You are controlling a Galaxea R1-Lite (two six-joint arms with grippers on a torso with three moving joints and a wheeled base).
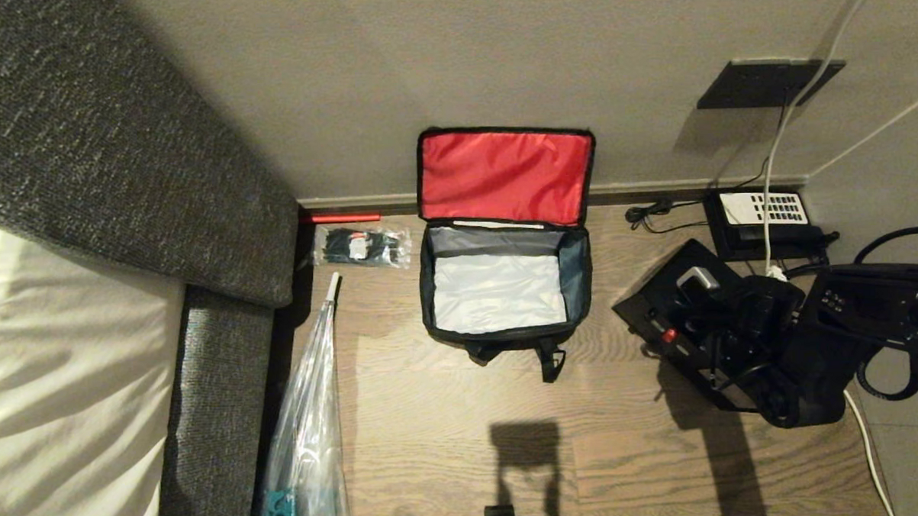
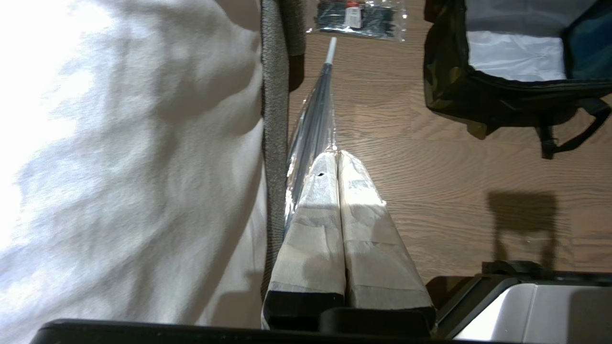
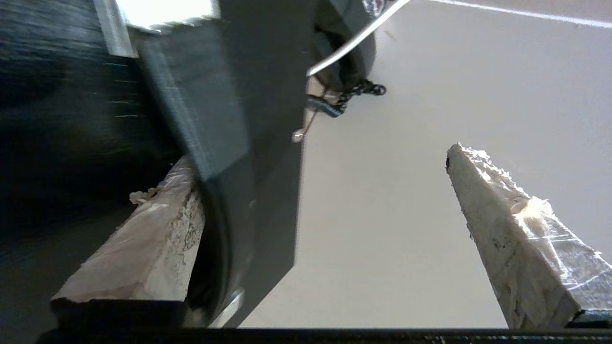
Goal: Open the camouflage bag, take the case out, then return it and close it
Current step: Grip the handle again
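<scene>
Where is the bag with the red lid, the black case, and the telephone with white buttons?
Camouflage bag with red-lined lid (image 1: 502, 176): head view, on the open lid's red lining.
Flat black hard case (image 1: 659, 304): head view, on its flat top.
Black desk telephone with white keypad (image 1: 763, 209): head view, on the keypad.

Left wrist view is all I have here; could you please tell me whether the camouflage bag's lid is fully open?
Observer: Yes. The camouflage bag is open, and its red-lined lid stands up against the wall.
Operator: Thank you. Where is the case, please?
Observer: The case is out of the bag, on the floor to the bag's right.
Operator: And the right end effector?
Observer: The right end effector is open at the case. One finger is beside its dark side, and the other is well clear.
</scene>
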